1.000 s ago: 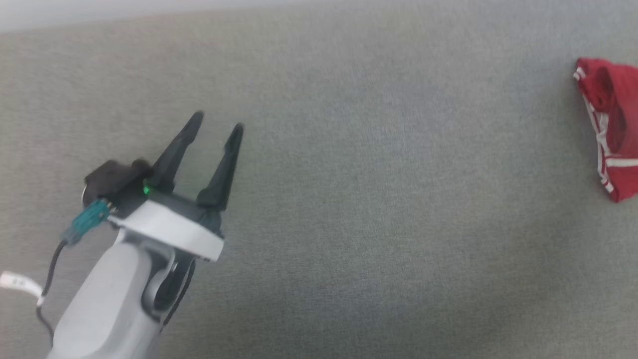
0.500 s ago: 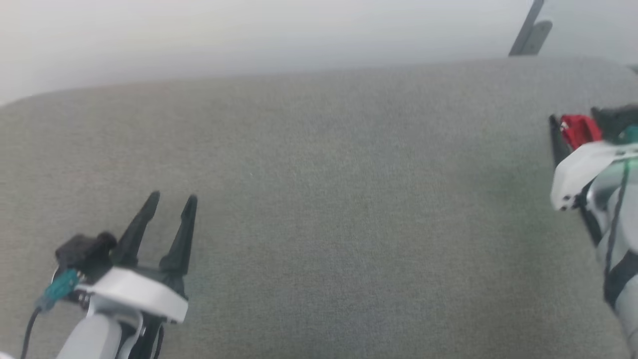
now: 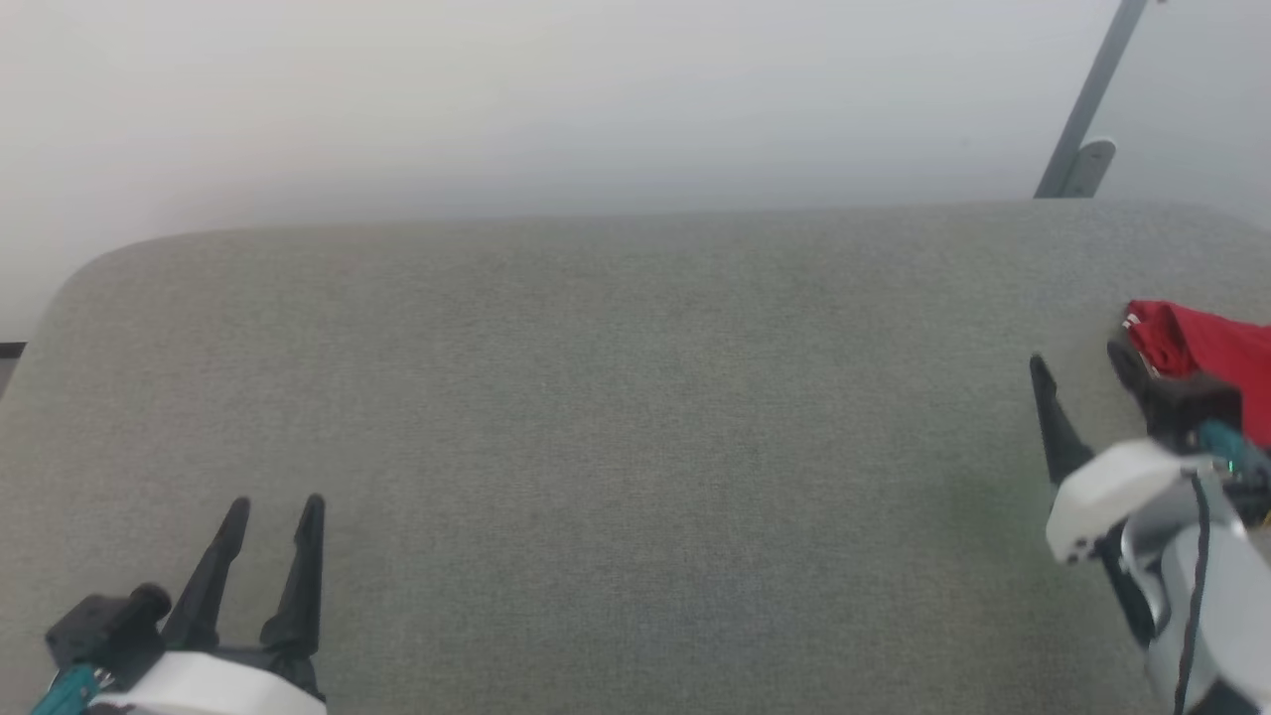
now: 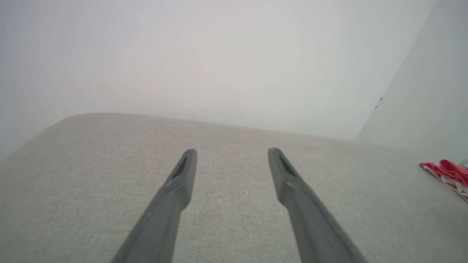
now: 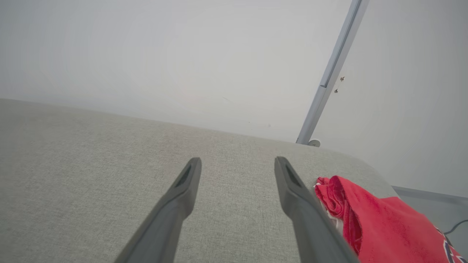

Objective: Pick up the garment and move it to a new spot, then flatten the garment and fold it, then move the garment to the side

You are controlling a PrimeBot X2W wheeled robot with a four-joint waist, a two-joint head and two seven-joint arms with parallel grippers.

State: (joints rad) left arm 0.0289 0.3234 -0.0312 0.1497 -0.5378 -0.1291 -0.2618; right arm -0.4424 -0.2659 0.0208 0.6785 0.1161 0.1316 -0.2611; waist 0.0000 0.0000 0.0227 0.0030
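- We see our left fingers (image 3: 303, 566) low at the near left of the head view. The two dark prongs are spread wide with nothing between them, and their tips point across the grey fabric-covered bench (image 3: 635, 447).
- From the left wrist, those same left fingers (image 4: 175, 197) stand well apart above the woven top of the bench (image 4: 91, 164), and only bare cloth shows in the gap.
- Our right fingers (image 3: 1058, 427) reach in from the right edge of the head view. They are also spread wide and grip nothing.
- The garment (image 3: 1206, 343), a bright red shirt, lies folded on the bench at its far right end, partly cut off by the picture's edge.
- One of the right fingers sits just beside the garment's near corner. We cannot tell whether it touches the cloth.
- From the right wrist, the right fingers (image 5: 299, 204) frame an empty strip of the bench (image 5: 73, 164). The garment (image 5: 384, 219) lies folded just to the right of them, with a little white showing along its folded edge.
- From the left wrist, the garment (image 4: 448, 170) is a small patch of red and white at the far right, well apart from the left fingers.
- A pale wall (image 3: 496, 99) rises behind the bench.
- A slanted grey metal bar (image 3: 1092, 99) stands against the wall near the garment's end, and the bar (image 5: 334, 69) shows again from the right wrist.
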